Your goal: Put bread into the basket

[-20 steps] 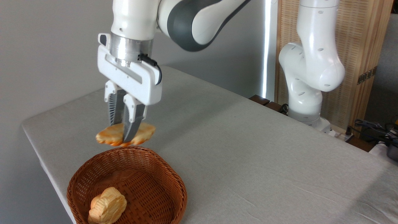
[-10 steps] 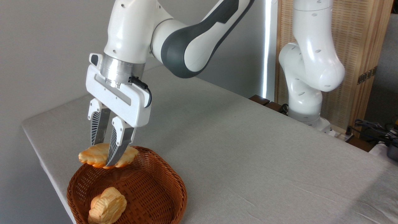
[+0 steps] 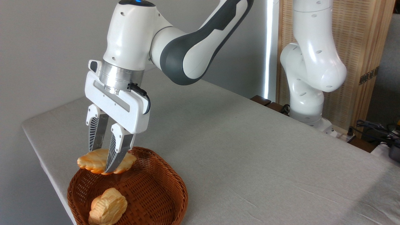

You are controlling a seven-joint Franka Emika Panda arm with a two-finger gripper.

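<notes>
Grey wall behind, wooden slatted panel at right, pale cloth-covered counter (image 3: 250,150) running across the view. One white robot arm reaches in from the right. Its hand (image 3: 100,160) points down with both fingers pressed onto the bread (image 3: 88,161), pinching it across its narrow middle. The bread hangs flat, above the far-left rim of the basket (image 3: 175,190), which sits at the near-left corner of the counter. Part of the bread sticks out past the rim on the left; from this angle I can't say how much of it is over the inside. A shorter, chunky bread piece (image 3: 107,207) already lies in the basket, at its near side.

Risks, as I judge them:
- Letting go here could land the bread on the rim, so it tips outward and slides off the counter edge, which is close by.
- Going lower without shifting inward could push the bread or fingers against the wicker rim and nudge the light basket toward the edge.
- The bread is long for the basket, so it may end up propped on the rim or on the chunky piece rather than lying flat.

No brands, labels or readable writing anywhere.
</notes>
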